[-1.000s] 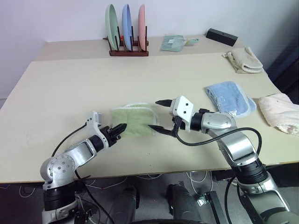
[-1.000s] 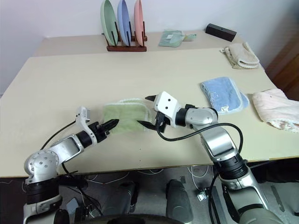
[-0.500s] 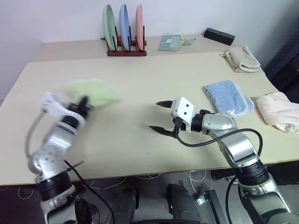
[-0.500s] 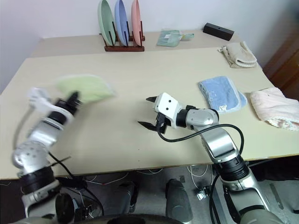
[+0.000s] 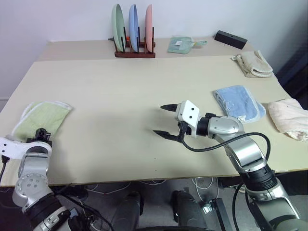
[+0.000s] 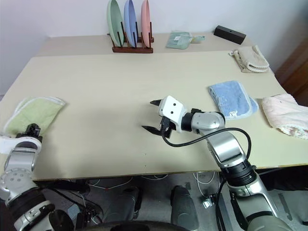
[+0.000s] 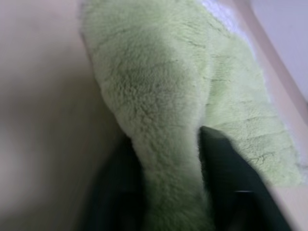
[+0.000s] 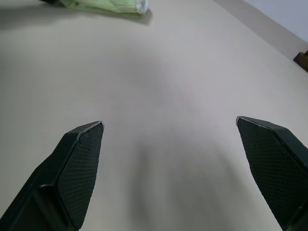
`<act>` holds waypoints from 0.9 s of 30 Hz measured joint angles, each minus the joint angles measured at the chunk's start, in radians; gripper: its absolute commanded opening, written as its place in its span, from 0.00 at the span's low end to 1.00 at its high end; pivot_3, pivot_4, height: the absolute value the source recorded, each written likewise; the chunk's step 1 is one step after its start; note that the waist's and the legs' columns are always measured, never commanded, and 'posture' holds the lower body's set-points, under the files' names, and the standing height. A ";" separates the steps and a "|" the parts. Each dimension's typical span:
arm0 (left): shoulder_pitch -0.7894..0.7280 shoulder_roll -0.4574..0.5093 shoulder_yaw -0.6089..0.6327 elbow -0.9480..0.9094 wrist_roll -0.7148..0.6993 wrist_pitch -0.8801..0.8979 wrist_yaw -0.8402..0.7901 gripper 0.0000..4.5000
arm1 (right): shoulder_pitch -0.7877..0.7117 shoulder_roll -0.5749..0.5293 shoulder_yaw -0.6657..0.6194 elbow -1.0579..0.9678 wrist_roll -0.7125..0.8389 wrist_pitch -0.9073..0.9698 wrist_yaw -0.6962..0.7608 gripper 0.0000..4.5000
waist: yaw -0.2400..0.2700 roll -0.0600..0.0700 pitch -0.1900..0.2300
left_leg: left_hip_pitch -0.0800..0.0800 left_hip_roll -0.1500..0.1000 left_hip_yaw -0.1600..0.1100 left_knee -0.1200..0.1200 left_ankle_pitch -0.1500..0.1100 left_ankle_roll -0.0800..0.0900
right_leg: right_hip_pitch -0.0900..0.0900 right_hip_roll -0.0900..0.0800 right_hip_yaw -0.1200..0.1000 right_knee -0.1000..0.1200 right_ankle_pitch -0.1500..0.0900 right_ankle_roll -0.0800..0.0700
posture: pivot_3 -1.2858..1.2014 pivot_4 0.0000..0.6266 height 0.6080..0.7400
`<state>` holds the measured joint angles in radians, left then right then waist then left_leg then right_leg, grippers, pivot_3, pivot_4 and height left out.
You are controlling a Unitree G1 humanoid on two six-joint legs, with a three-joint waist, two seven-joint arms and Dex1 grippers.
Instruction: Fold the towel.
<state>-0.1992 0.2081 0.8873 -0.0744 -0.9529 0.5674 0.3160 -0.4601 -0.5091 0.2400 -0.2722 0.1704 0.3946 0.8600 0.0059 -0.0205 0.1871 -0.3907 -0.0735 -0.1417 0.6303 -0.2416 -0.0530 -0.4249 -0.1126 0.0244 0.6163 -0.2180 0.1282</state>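
The towel (image 5: 42, 117) lies folded at the far left edge of the table (image 5: 144, 91), well apart from the other cloths, which suggests it is being set aside as finished work rather than left in the central working area. Its white-edged end points toward the table's middle and its plain end toward the left hand (image 5: 41, 134). In the left wrist view a ridge of the towel (image 7: 163, 120) runs between the two dark fingers (image 7: 219, 159), which flank it on either side; whether they press the cloth or have let go of it cannot be told, so the grip state of this hand is undetermined. The left arm is swung wide to the robot's left, with the forearm low at the table's near corner and the hand aimed forward along the towel. The right hand (image 5: 164, 120) hovers over the bare centre of the table, its fingers spread wide and holding nothing; the right wrist view shows only tabletop between its tips (image 8: 82, 163). The right forearm reaches in from the right, roughly level, the hand pointing left. This pose reads as a waiting position. A blue towel (image 5: 238, 102) lies just beyond the right arm.
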 measured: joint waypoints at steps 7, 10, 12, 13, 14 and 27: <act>0.101 0.029 0.012 -0.102 -0.021 -0.036 0.046 0.91 | 0.000 -0.026 -0.004 0.029 0.000 -0.023 0.024 1.00 | -0.011 -0.001 0.000 | 0.000 0.001 0.000 -0.001 0.000 0.000 | 0.000 0.001 0.000 0.000 0.000 0.000 | 0.52 0.24 1.00; 0.155 0.144 -0.016 -0.176 0.043 -0.053 -0.008 0.91 | -0.008 -0.035 -0.017 0.065 0.001 -0.037 0.035 1.00 | -0.013 -0.002 0.000 | 0.000 0.001 0.000 0.000 0.000 0.000 | 0.000 0.001 0.000 0.000 0.000 -0.001 | 0.52 0.24 1.00; 0.199 0.267 -0.095 -0.251 0.110 -0.048 -0.106 0.91 | -0.021 -0.046 -0.034 0.093 0.003 -0.042 0.041 1.00 | -0.009 -0.002 0.000 | 0.000 0.000 0.000 0.000 0.000 0.000 | 0.000 0.000 0.000 0.000 0.000 -0.001 | 0.52 0.24 1.00; 0.226 0.337 -0.156 -0.291 0.145 -0.041 -0.166 0.91 | -0.025 -0.051 -0.048 0.107 0.007 -0.046 0.042 1.00 | -0.005 -0.002 0.000 | 0.000 0.000 0.001 0.000 0.000 0.000 | 0.001 0.000 0.000 -0.001 -0.001 -0.004 | 0.52 0.24 1.00; 0.246 0.390 -0.220 -0.334 0.182 -0.035 -0.226 0.91 | -0.029 -0.055 -0.063 0.121 0.010 -0.051 0.044 1.00 | -0.001 -0.001 0.000 | 0.000 0.000 0.002 0.000 0.000 0.000 | 0.001 0.000 0.000 -0.001 -0.002 -0.004 | 0.52 0.24 1.00; 0.240 0.470 -0.732 -0.344 0.523 -0.168 -0.662 0.91 | 0.057 -0.102 -0.270 0.265 0.107 -0.026 0.010 1.00 | -0.020 0.002 0.000 | 0.000 0.001 0.002 -0.003 -0.001 0.001 | 0.000 0.000 0.001 -0.002 0.000 -0.001 | 0.52 0.24 1.00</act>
<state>0.0408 0.6783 0.1551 -0.4184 -0.4303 0.3993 -0.3465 -0.4029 -0.6107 -0.0304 -0.0071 0.2774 0.3683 0.8701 -0.0143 -0.0190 0.1875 -0.3905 -0.0724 -0.1394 0.6272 -0.2423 -0.0518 -0.4251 -0.1121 0.0253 0.6144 -0.2180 0.1271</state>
